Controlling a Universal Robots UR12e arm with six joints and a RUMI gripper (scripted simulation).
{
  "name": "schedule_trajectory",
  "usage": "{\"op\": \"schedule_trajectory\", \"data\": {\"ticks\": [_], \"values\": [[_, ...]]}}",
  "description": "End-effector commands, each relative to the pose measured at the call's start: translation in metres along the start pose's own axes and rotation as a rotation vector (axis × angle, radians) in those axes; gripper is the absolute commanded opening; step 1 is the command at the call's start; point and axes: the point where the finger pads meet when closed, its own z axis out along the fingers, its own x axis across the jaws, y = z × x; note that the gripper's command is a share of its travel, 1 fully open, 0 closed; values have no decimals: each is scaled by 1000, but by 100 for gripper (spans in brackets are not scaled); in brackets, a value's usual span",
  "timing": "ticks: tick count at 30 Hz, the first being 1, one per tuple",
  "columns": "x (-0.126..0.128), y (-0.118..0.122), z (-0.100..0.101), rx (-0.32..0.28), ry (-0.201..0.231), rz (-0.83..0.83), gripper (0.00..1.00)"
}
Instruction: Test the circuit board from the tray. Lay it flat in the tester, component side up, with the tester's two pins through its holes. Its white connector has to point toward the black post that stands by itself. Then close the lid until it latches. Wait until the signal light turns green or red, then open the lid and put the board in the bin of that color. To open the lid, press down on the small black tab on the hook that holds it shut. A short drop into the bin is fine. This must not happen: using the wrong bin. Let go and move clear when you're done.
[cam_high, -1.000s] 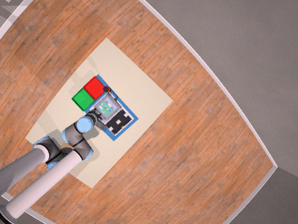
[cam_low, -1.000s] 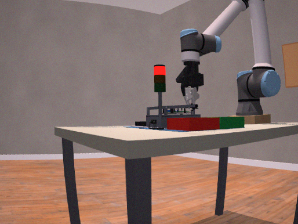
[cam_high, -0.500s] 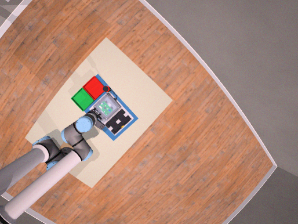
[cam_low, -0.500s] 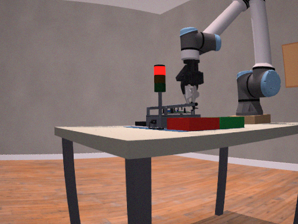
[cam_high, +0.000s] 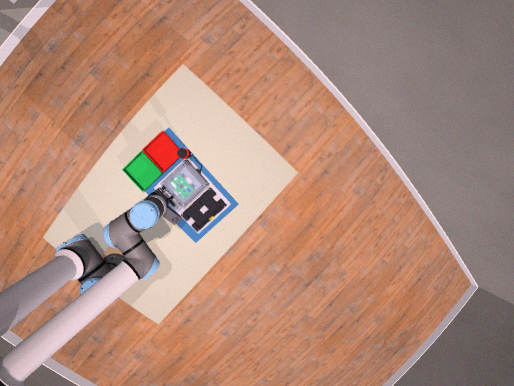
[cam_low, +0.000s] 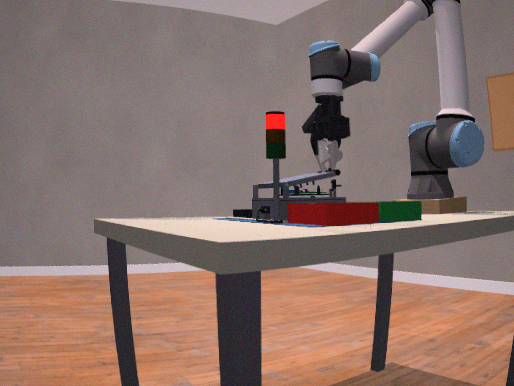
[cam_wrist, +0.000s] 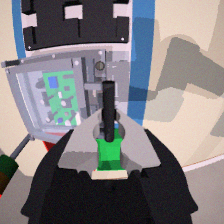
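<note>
The table (cam_low: 165, 235) carries a blue mat (cam_high: 226, 210). On it the tester (cam_high: 162, 186) sits at centre, the black tray (cam_high: 205, 210) at its 4 o'clock, the red bin (cam_high: 161, 150) at 11 o'clock and the green bin (cam_high: 142, 170) at 9 o'clock in the top view. The lid (cam_low: 305, 177) is tilted up off the tester, its free edge pinched in the narrow gripper (cam_low: 327, 162). The circuit board (cam_high: 182, 186) lies flat inside the tester. The signal light (cam_low: 275, 121) glows red on top.
</note>
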Motion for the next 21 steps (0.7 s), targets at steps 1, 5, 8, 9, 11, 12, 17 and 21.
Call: {"op": "schedule_trajectory", "data": {"ticks": [1,5,8,9,11,12,17,21], "values": [[-2,0,-7,0,-2,0,0],[-5,0,-17,0,-2,0,0],[-8,0,-25,0,-2,0,0],[-9,0,-28,0,-2,0,0],[-11,0,-34,0,-2,0,0],[-12,0,-36,0,-2,0,0],[-17,0,-48,0,-2,0,0],[-22,0,-56,0,-2,0,0]]}}
